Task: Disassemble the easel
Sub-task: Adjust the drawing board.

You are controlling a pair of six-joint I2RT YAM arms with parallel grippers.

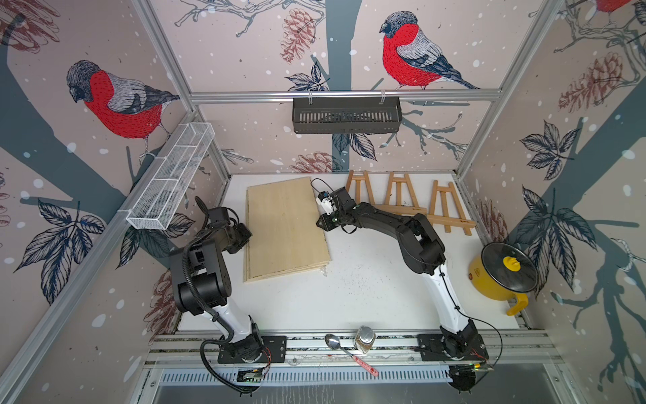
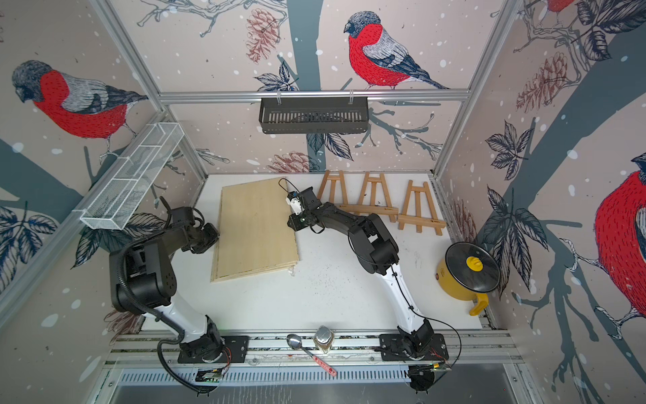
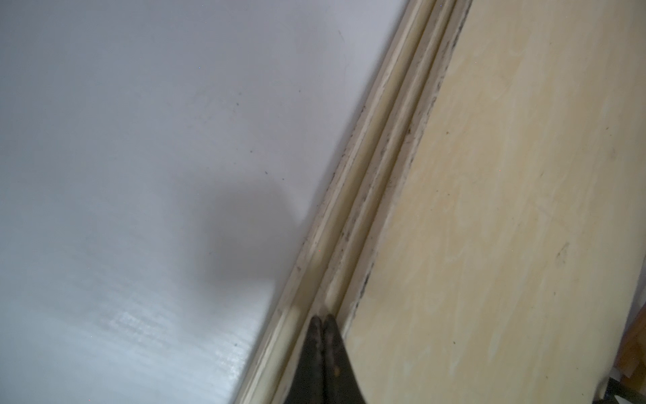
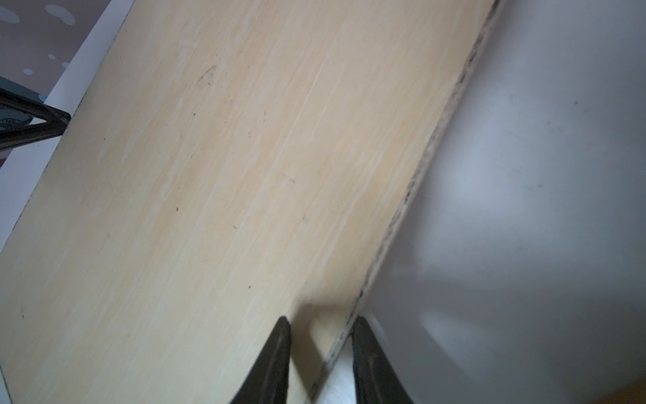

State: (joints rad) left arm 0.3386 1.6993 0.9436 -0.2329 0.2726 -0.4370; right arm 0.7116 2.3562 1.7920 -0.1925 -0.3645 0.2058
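Three easels (image 1: pixel 400 194) noted along the desk's (image 1: pixel 349 297) far edge, right of the board stack (image 1: pixel 286 231), left fingers (image 3: pixel 316 349) closed together at the stack's left edge, right fingers (image 4: pixel 279 349) narrowly parted, astride its right edge, nothing gripped.

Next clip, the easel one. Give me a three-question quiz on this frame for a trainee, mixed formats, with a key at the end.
1. True or false: the left gripper is shut, with its tips at the edge of the board stack.
2. How many small easels are at the back of the table? A: two. B: three. C: four.
3. Fill in the gap: the right gripper is ___, with the edge of the top board between its jaws.

Key: 1 true; 2 B; 3 open.
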